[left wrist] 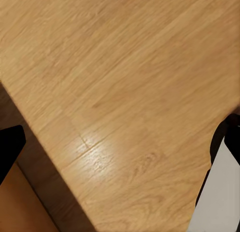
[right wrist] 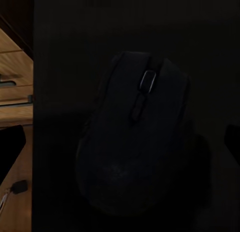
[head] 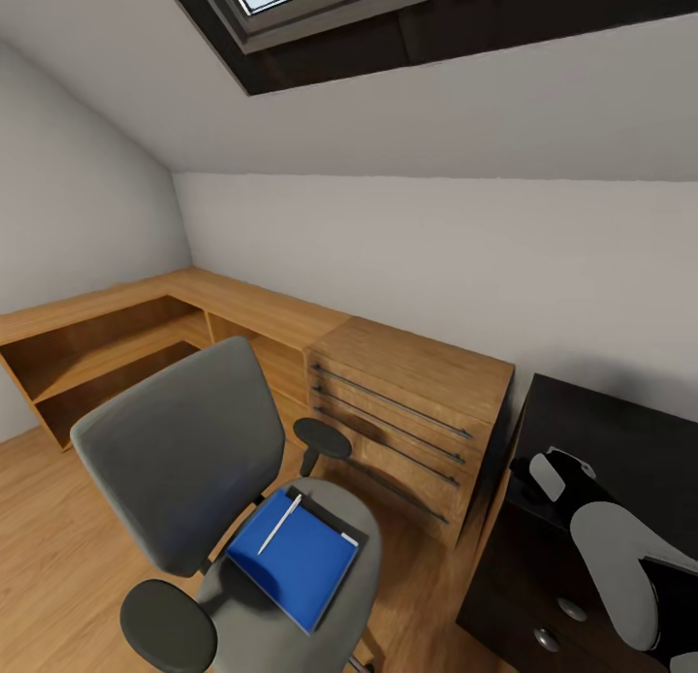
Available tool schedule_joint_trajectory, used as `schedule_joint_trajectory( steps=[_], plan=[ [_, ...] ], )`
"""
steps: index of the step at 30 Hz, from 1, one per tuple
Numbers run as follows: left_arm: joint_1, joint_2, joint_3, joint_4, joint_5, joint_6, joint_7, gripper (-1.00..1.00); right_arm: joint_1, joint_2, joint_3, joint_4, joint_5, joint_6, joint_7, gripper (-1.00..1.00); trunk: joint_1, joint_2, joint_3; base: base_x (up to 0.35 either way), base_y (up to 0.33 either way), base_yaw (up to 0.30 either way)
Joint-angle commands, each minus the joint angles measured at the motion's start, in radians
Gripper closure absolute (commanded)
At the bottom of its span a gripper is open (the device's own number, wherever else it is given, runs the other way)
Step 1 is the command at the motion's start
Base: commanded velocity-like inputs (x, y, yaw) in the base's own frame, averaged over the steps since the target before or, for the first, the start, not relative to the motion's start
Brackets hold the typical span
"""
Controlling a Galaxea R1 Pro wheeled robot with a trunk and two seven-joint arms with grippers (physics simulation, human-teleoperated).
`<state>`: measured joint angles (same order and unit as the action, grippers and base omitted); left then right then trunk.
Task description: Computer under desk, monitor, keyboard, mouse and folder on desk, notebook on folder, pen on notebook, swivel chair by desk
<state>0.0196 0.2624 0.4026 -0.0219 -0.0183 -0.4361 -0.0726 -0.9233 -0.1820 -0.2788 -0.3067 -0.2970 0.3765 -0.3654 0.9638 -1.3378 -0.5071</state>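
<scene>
Mouse within reach as desk tidy-up continues

Mouse [right wrist: 135, 137] lies on the glossy black desk [head: 620, 431] directly under the right gripper [right wrist: 120, 142], whose two fingertips stand wide apart at either side of it, holding nothing. In the head view the right arm hangs over the desk at about 4 o'clock. The step in hand appears to be setting the mouse in place; a grasp would call for lowering and closing on its sides, a release for lifting straight away.

Next job likely waits at 6 o'clock: the blue folder [head: 302, 561] lies on the seat of the grey chair [head: 179, 450], a greyish notebook [head: 330, 520] tucked partly beneath it and a pale pen [head: 279, 524] lying across it. Armrests flank the seat. Wooden drawers [head: 407, 411] stand between chair and desk, crowding the path.

The left gripper [left wrist: 120, 147] hangs open and empty over the wooden floor [left wrist: 125, 81].
</scene>
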Motion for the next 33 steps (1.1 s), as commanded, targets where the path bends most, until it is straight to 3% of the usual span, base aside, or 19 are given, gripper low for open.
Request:
schedule_joint_trajectory(
  steps=[1,33],
  plan=[
    [0.000,0.000,0.009,-0.001,-0.002,-0.001,-0.007,-1.00,0.000,0.000,0.001,-0.002,-0.011,0.004,-0.006,-1.00,0.000,0.000,-0.001,0.000,0.000,0.000],
    [0.000,-0.002,0.010,-0.001,-0.002,-0.002,-0.007,-1.00,0.000,-0.012,-0.002,0.003,-0.013,0.009,-0.010,-1.00,0.000,0.000,-0.001,0.000,0.000,0.000]
  ],
)
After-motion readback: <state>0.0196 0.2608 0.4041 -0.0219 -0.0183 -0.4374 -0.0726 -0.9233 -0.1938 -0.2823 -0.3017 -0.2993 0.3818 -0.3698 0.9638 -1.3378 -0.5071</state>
